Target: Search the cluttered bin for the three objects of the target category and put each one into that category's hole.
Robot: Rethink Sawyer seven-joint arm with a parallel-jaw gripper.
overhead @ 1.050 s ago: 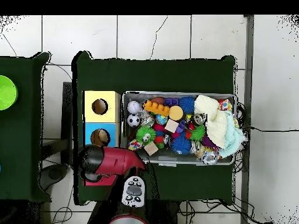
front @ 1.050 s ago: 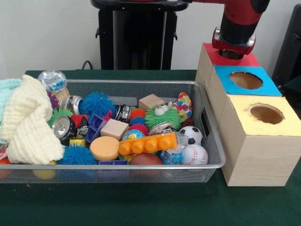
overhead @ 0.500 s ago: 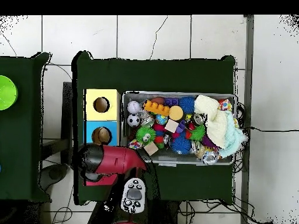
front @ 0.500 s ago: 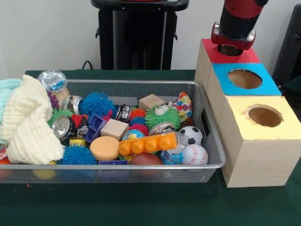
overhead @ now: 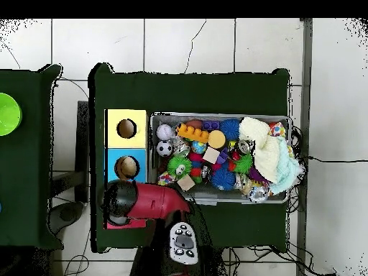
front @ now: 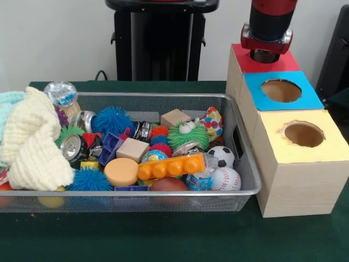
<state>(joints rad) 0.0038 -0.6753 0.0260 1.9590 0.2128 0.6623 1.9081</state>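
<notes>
worktop: dark green cloth, covers the whole thing
second worktop: same green, off at 9 o'clock in the overhead view, gap between the two
green dish: bright lime, sits on that side worktop's 9 o'clock edge
floor: pale tiles, some cracks
wall: plain white
cables: loose on the floor around 6 o'clock

Front view: raised, close, angled down across the green table, facing the wire bin and coloured boxes. Overhead view: high, straight down, far, floor tiles included. Shared: bin, boxes, table.
</notes>
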